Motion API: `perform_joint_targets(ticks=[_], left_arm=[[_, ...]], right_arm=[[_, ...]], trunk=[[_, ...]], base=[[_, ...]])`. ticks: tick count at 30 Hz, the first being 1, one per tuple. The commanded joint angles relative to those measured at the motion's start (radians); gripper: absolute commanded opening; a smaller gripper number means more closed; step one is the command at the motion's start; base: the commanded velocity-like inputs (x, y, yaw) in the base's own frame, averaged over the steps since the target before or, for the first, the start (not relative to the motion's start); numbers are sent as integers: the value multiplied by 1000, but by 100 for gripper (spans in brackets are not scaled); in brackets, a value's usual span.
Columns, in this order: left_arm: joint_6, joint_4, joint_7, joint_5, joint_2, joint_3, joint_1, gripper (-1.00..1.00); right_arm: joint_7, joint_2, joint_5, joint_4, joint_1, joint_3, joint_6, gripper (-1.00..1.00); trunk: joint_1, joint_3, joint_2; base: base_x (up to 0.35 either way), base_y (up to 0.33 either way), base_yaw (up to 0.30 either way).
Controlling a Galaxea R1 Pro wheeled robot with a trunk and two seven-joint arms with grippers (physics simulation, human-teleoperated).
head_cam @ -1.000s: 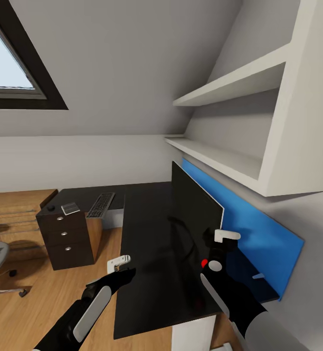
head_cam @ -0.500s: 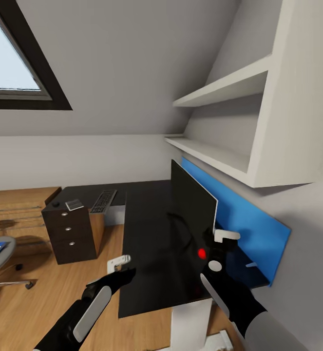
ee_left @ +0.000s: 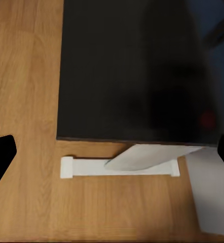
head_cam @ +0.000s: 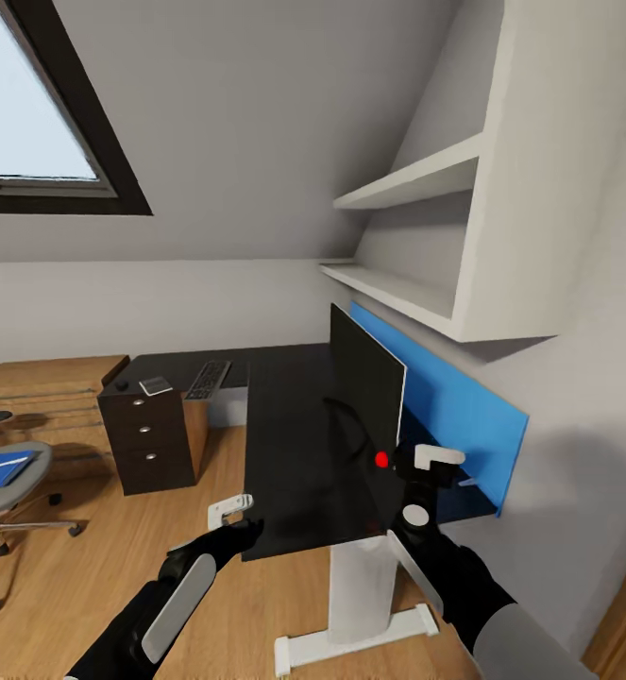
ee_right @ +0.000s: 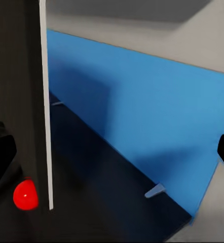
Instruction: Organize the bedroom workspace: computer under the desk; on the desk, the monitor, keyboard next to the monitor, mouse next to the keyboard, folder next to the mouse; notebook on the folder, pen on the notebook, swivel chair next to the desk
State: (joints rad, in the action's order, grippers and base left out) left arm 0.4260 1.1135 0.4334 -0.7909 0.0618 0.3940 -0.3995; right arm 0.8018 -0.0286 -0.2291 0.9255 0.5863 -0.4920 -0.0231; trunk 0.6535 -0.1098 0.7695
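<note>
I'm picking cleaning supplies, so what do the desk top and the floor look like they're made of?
The desk top looks like glossy black laminate or glass: it mirrors the monitor and its red light. The floor looks like light wood planks with visible grain and a satin finish; it may be laminate.

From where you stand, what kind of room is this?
It looks like an attic room used as a home office. A sloped grey ceiling holds a dark-framed skylight, a black-topped desk carries a monitor and keyboard, and a grey swivel chair stands on the wood floor.
</note>
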Motion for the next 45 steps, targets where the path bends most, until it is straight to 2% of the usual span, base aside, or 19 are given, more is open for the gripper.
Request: perform_joint_targets(ticks=[1, 12, 25, 30, 35, 39, 41, 43, 44, 45], left_arm=[[0, 2, 10, -10, 1, 3, -1, 100], [0, 2, 10, -9, 0, 3, -1, 100], [0, 2, 8, -17, 0, 3, -1, 100], [0, 1, 5, -20, 0, 2, -1, 100], [-80, -5, 10, -23, -2, 3, -1, 100], [-130, -66, 8, -23, -2, 3, -1, 100], [-143, -125, 6, -22, -2, 3, -1, 100], [-160, -281, 2, -19, -4, 3, -1, 100], [-170, -331, 2, -17, -5, 4, -1, 100], [-259, -530, -1, -17, -37, 4, -1, 100]], right_arm=[[7, -1, -10, 1, 1, -6, -3, 100], [6, 2, -12, 1, 1, -13, -3, 100], [5, 3, -10, -4, 1, -12, -3, 100], [5, 3, -13, -40, 1, -14, -4, 100], [7, 1, -19, -61, -1, -10, -34, 100], [9, -2, -21, -67, -30, -9, -72, 100], [8, -2, -22, -70, -57, -8, -86, 100], [3, 2, -22, -90, -122, -11, -100, 100], [-4, 9, -22, -113, -149, -13, -108, 100], [-40, 60, -21, -303, -202, -14, -212, 100]], trunk=[[0, -2, 2], [0, -2, 2], [-50, 39, -89], [-69, 55, -124], [-88, 70, -159], [-104, 83, -187], [-111, 89, -201], [-119, 95, -215], [-123, 98, -222], [-127, 102, -229]], base=[[-336, 0, 0], [-337, 0, 0], [-337, 0, 0], [-304, 0, 0], [-62, 0, 0], [-15, 0, 0], [-6, 0, 0], [-2, 0, 0], [0, 0, 0], [0, 0, 0]])
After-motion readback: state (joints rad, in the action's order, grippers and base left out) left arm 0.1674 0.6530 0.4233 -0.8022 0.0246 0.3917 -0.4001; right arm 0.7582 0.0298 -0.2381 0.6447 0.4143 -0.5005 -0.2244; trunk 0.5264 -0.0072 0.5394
